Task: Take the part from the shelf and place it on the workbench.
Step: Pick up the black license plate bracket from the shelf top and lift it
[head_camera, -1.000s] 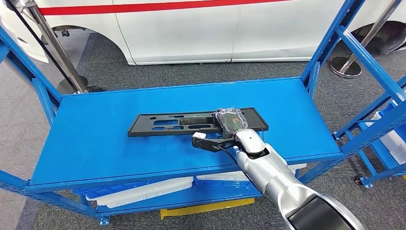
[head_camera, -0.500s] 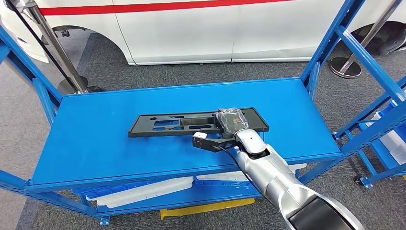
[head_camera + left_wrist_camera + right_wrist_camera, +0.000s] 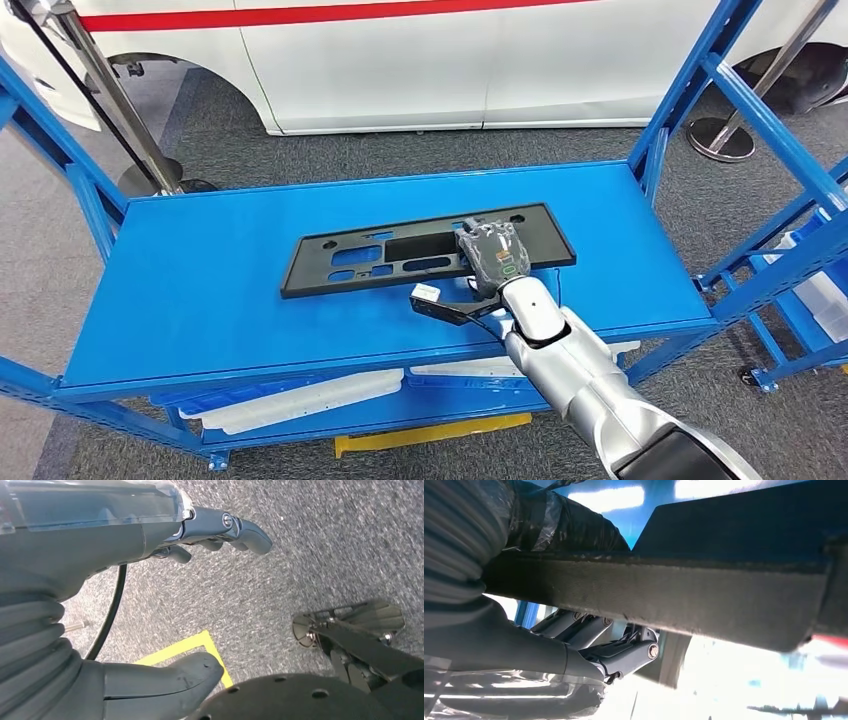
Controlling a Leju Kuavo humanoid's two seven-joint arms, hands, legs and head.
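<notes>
Held above the blue steel shelf (image 3: 200,290) is the long black part (image 3: 420,250), its near edge gripped off-centre by the right hand (image 3: 490,262). The far end could sag or twist loose on lifting. The right wrist view shows fingers (image 3: 594,630) curled over the edge, thumb beneath; the left hand (image 3: 150,535) hangs spread, holding nothing.

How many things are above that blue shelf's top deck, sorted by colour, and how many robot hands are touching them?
Black: 1, the flat part with cut-outs, held above the shelf.
Other colours: 0.
Hands on it: 1, the right hand, which grips its near edge.
Total: 1 thing, 1 hand.
</notes>
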